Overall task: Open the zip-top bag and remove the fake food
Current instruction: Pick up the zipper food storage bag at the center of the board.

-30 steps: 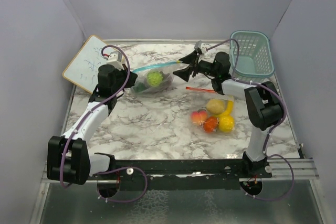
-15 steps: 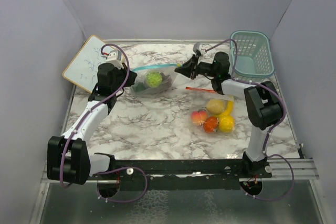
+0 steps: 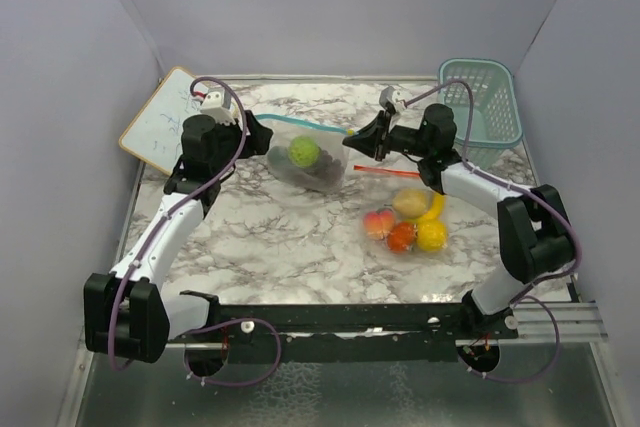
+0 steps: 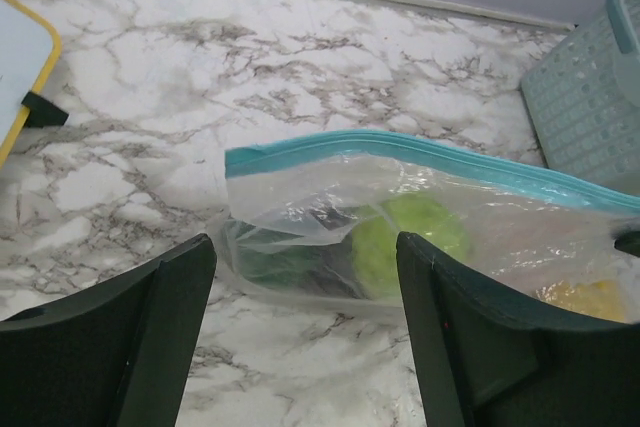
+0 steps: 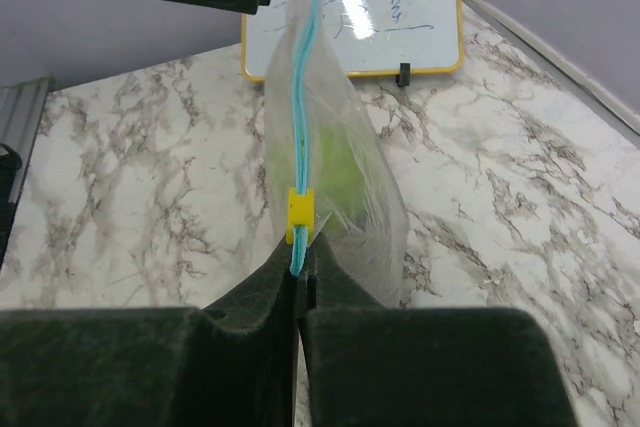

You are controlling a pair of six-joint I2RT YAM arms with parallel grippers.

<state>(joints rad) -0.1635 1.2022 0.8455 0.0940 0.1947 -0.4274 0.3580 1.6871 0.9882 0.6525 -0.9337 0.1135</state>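
Observation:
A clear zip-top bag [image 3: 312, 159] with a teal zip strip [image 4: 420, 152] stands up on the marble. Inside it are a green ball [image 3: 304, 152] and darker fake food [image 4: 275, 262]. My right gripper [image 5: 303, 269] is shut on the right end of the teal strip, just behind the yellow slider [image 5: 301, 215]; from above it [image 3: 353, 140] sits at the bag's right end. My left gripper [image 4: 305, 282] is open, its fingers [image 4: 140, 337] apart from the bag, a little short of the bag's left end [image 3: 257, 131].
A second bag [image 3: 405, 219] with a red zip holds a peach, lemon, banana and tomato, right of centre. A teal basket [image 3: 482, 102] stands at the back right. A small whiteboard [image 3: 160, 119] leans at the back left. Grey walls enclose the table.
My left gripper opened and let go of the bag's left end. My right gripper shut on the zip's right end, and the bag shifted right and stood up.

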